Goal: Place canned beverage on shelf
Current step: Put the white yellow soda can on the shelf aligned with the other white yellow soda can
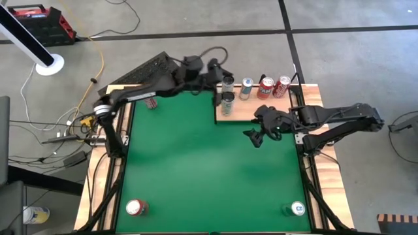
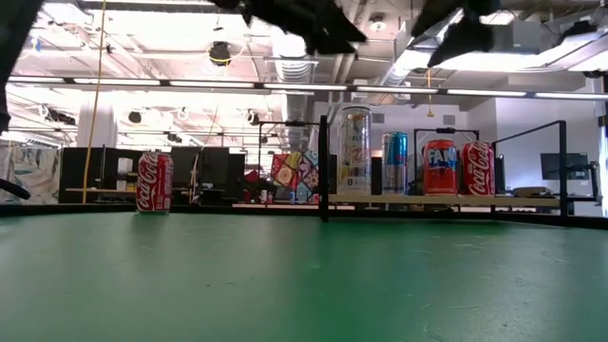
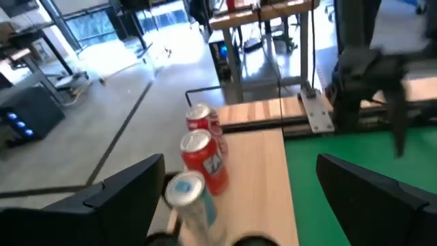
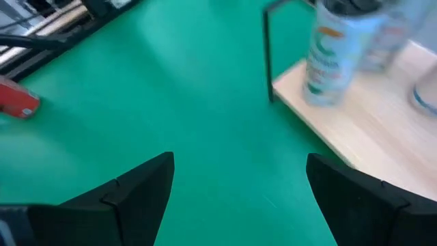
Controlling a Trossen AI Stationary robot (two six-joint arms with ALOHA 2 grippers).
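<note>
The left gripper [image 1: 223, 83] hangs with its fingers spread wide and holds nothing. Right under it, a tall pale metal can [image 1: 227, 101] stands upright on the flat pale wood shelf [image 1: 243, 115] with thin black rods. Three more cans stand just past it in a row. The right gripper [image 1: 256, 136], wide and empty too, waits over the green felt, near the shelf's front edge. A red cola can [image 1: 151, 102] stands behind the left gripper, nearer that arm, probably next.

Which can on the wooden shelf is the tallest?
The pale tall can at the shelf's left end; it stands above the blue and two red cans.
</note>
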